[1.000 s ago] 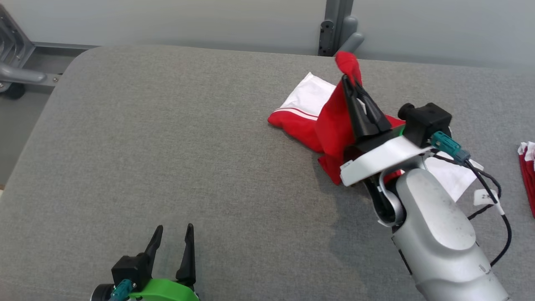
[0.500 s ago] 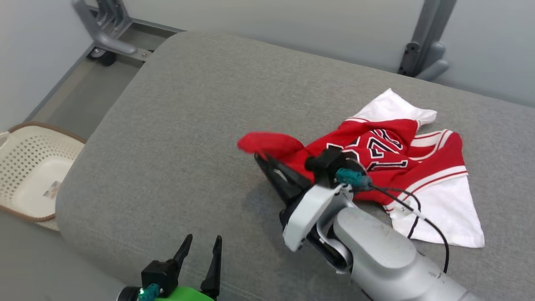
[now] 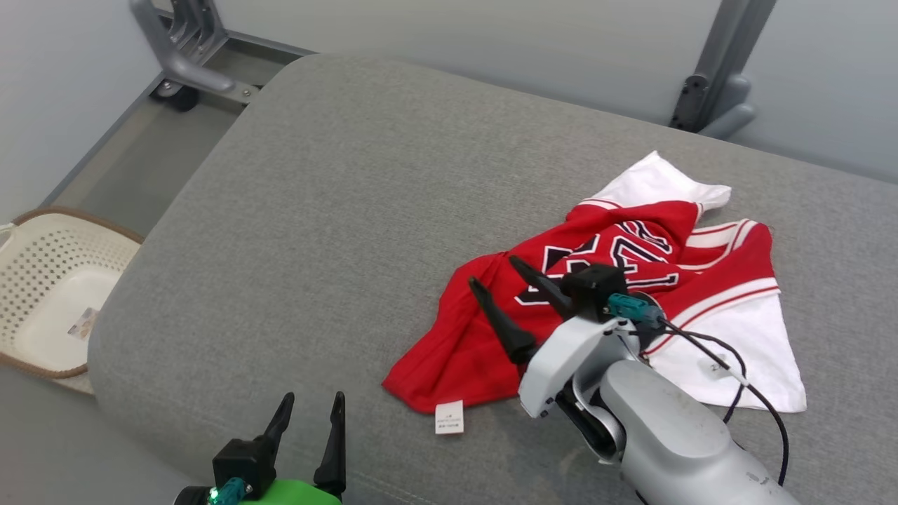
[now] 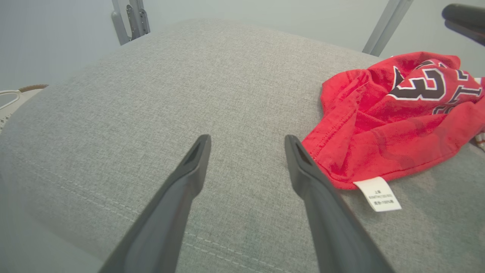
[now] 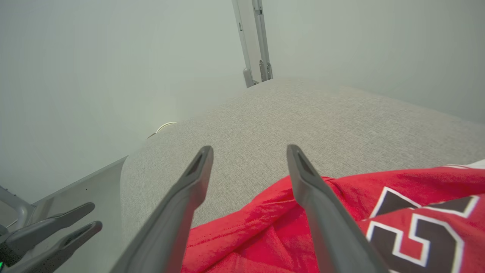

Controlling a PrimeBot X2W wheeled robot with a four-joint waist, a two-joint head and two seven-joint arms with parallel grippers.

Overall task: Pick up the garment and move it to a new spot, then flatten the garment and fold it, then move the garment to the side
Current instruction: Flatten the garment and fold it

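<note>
right end effector: released, fingers spread and nothing between them. It sits right of centre in the head view, tips just over the red cloth. I can't tell if they touch it.
left end effector: also released and empty, at the bottom edge left of centre, apart from the cloth.
garment: red and white jersey, down on the grey worktop in the right half of the frame. It is crumpled, with red layers overlapping, white panels at the top and lower right, and a care tag sticking out at the lower-left corner.
risk, snag: if you pull the right arm back low, a fingertip could hook a fold and drag the pile again.
risk, cable: the wrist cable crosses the white panel in the picture. If it really rests on it, a fast retreat may tug that side.
risk, bad flatten: with the layers stacked you may pinch two at once and spread a fold instead of a hem. Pick clear edges.
risk, edge: the tag corner points toward the near edge. A hard pull that way could slide cloth off, toward the basket at the far left.
change, half a second back: the right end effector was clenched on a raised red bunch; now it has let go and that cloth lies spread toward the lower left.
change, one second back: the camera has swung, so don't read the shifted worktop as motion.
change, left side: same spread fingers throughout.
</note>
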